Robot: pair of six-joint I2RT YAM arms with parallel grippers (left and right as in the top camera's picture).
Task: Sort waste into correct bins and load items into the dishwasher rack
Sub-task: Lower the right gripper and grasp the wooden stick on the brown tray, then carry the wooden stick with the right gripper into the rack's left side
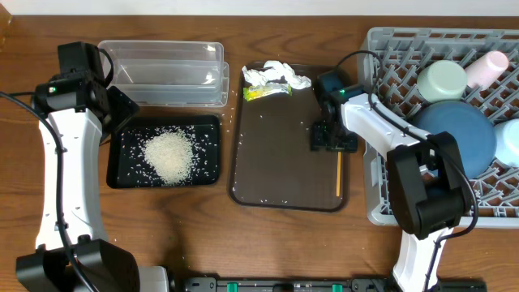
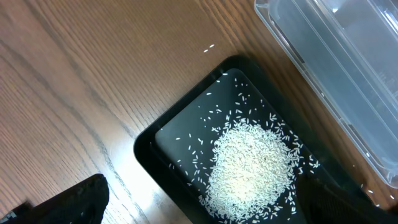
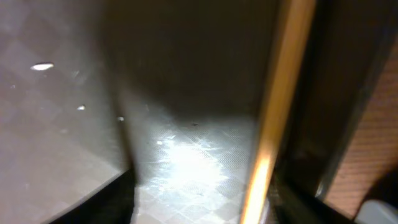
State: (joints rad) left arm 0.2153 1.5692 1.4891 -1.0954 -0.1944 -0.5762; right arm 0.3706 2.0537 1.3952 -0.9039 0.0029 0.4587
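Loose rice [image 1: 168, 154] is heaped in the black tray [image 1: 122, 174], also seen in the left wrist view [image 2: 252, 165]. My left gripper [image 1: 122, 112] [image 2: 205, 194] is open and empty above that tray's edge. The clear tub [image 1: 166, 71] stands empty behind it. Crumpled tissue [image 1: 276, 75] and the yellow-green wrapper [image 1: 266, 92] lie at the far end of the brown tray [image 1: 284, 138]. My right gripper [image 1: 332, 136] [image 3: 199, 202] is open, low over the brown tray, with the yellowish stick [image 1: 338, 174] [image 3: 280, 93] lying between its fingers, close to the right one. The grey rack [image 1: 389, 49] holds the blue plate [image 1: 458, 134], a mint bowl [image 1: 442, 81] [image 1: 509, 142] and the pink cup [image 1: 489, 66].
A few rice grains are scattered on the brown tray and on the wood between the trays. The rack stands just off the brown tray's right side. The right arm reaches over the rack's left wall.
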